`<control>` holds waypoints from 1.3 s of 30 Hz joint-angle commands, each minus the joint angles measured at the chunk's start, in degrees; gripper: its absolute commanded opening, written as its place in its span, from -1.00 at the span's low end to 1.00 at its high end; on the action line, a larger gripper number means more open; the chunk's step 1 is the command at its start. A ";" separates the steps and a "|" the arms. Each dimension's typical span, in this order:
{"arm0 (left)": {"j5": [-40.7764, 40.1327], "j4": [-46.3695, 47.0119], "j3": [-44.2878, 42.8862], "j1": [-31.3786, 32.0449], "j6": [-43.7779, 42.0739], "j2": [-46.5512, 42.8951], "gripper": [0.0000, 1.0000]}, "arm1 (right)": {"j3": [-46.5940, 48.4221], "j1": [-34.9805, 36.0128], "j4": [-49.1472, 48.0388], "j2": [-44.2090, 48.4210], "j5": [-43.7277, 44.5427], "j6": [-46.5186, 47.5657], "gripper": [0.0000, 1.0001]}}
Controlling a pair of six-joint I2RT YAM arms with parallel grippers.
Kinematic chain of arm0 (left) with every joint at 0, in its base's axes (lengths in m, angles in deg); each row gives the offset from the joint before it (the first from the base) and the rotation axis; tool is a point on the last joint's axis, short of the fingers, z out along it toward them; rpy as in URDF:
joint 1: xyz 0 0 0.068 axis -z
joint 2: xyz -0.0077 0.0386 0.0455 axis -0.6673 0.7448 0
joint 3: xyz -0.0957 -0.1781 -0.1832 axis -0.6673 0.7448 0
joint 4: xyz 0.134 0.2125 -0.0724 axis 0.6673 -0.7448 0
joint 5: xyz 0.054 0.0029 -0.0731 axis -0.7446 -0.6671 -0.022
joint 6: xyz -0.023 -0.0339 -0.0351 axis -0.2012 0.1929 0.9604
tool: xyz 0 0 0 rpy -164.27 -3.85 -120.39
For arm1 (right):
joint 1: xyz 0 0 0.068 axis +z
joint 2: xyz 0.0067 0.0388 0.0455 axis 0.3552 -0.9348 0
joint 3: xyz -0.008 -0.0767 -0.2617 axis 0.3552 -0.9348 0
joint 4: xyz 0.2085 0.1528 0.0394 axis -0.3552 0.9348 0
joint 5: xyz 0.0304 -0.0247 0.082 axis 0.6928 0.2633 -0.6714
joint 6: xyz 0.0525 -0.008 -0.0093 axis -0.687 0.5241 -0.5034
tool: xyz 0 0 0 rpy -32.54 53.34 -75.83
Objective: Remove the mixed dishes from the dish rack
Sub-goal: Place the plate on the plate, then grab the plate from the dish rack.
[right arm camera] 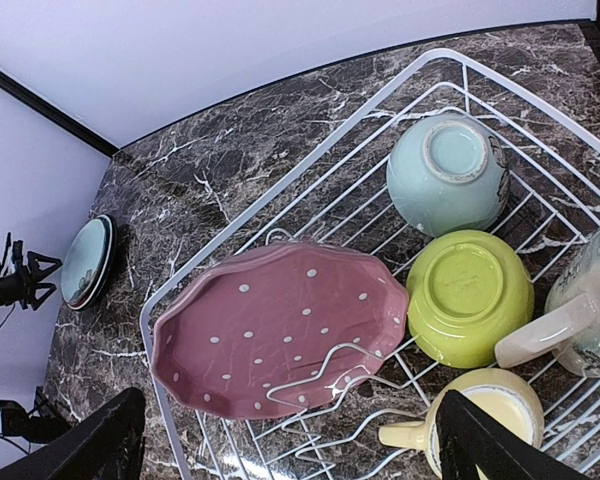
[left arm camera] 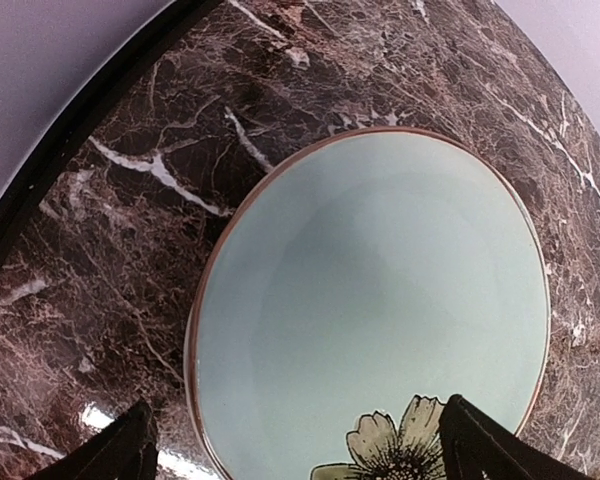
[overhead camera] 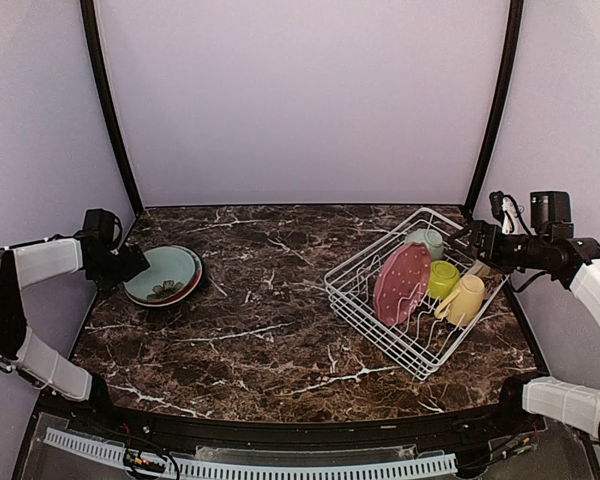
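The white wire dish rack (overhead camera: 370, 330) stands on the right of the table. It holds a maroon-pink dotted plate (overhead camera: 401, 283) on edge, a pale mint bowl (overhead camera: 426, 241), a lime-green bowl (overhead camera: 442, 279), a yellow mug (overhead camera: 464, 299) and a cream-grey mug (right arm camera: 590, 310). My right gripper (overhead camera: 470, 238) hovers open and empty above the rack's far right corner; its wrist view (right arm camera: 290, 445) looks down on the dotted plate (right arm camera: 280, 325). A grey-green flower plate (overhead camera: 160, 272) lies on a red plate at the left. My left gripper (overhead camera: 130, 265) is open and empty just over that plate (left arm camera: 380, 300).
The marble table (overhead camera: 270, 330) is bounded by a black frame and lilac walls on three sides. The plate stack sits close to the left wall. The rack's far right corner is near the right frame post (overhead camera: 485, 130).
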 commanded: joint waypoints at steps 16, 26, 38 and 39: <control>-6.09 1.85 -14.78 33.77 -13.98 -7.41 0.92 | -0.01 0.39 -1.53 0.15 -0.37 -0.43 0.97; -5.83 1.95 -33.22 55.84 -26.04 11.42 0.93 | 0.36 0.38 -0.70 0.53 -0.03 0.08 0.97; -0.44 -0.97 -56.31 66.15 -27.30 32.64 0.97 | 0.21 0.46 0.09 1.58 0.87 0.57 0.97; 0.34 -2.05 -59.22 66.27 -27.06 35.10 0.98 | 0.11 0.46 0.00 1.63 0.86 0.54 0.97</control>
